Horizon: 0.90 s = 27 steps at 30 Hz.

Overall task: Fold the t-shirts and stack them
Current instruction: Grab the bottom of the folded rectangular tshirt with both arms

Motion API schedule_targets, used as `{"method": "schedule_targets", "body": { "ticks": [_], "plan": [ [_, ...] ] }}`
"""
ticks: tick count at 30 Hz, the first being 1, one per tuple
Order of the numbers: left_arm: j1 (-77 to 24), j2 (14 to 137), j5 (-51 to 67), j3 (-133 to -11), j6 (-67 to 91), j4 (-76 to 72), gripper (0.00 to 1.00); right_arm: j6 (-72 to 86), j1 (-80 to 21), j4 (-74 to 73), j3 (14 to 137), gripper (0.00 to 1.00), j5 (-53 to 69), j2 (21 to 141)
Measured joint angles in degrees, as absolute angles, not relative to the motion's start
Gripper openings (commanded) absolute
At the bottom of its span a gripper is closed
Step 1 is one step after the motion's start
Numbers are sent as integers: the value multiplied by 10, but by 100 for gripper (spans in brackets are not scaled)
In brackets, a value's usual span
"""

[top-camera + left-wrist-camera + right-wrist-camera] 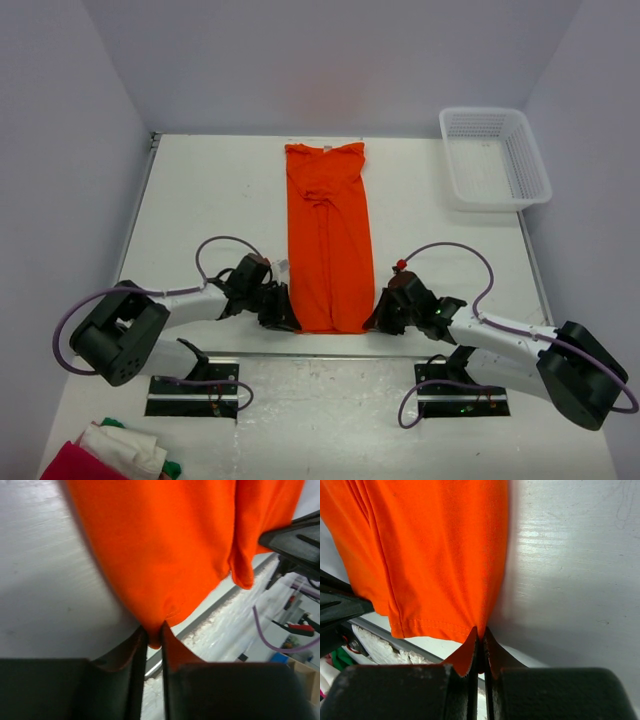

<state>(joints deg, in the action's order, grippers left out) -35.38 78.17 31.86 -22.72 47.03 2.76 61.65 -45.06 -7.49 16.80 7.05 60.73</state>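
top view: an orange t-shirt (325, 240) lies as a long narrow strip down the middle of the white surface (215, 195), collar at the far end, hem at the near edge, sleeves turned in. the left arm (190, 300) and right arm (500, 335) reach in low from either side, their jaws at the two near corners of the hem. a white basket (495, 158) sits at the far right. a red, white and green cloth pile (115, 455) lies at the near left, well apart.

left wrist view: the left jaws stand close together with the near left corner of the t-shirt (165, 545) pinched between them. only a small tip of cloth is caught, and the fabric fans away from it.

right wrist view: the right jaws are pressed together on the near right corner of the t-shirt (430, 555), the hem seam running off to the left just above the tips.

the step in hand looks like a small pull on the folded strip, drawn by its hem corners toward the near edge, flat on the table. to do it well, both arms should pull together, keeping the cloth flat on the table. they should keep the hem taut between them, travel straight toward the near edge at one pace, and have the hem square to the table edge before letting go. the left hold looks shallow, and a jerk could slip it.
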Motion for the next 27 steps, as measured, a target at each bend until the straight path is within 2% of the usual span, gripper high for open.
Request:
{"method": "schedule_targets", "body": {
  "ticks": [1, 2, 8, 27],
  "plan": [
    [-354, 783, 316, -226, 470, 27, 2, 616, -451, -75, 168, 0, 70, 607],
    [-354, 784, 313, -225, 470, 27, 0, 616, -451, -76, 168, 0, 70, 607],
    [-354, 764, 306, -214, 472, 34, 0, 605, -465, -98, 179, 0, 56, 607],
    [-373, 551, 300, -156, 472, 134, 0, 555, -612, -204, 251, 0, -7, 606]
  ]
}}
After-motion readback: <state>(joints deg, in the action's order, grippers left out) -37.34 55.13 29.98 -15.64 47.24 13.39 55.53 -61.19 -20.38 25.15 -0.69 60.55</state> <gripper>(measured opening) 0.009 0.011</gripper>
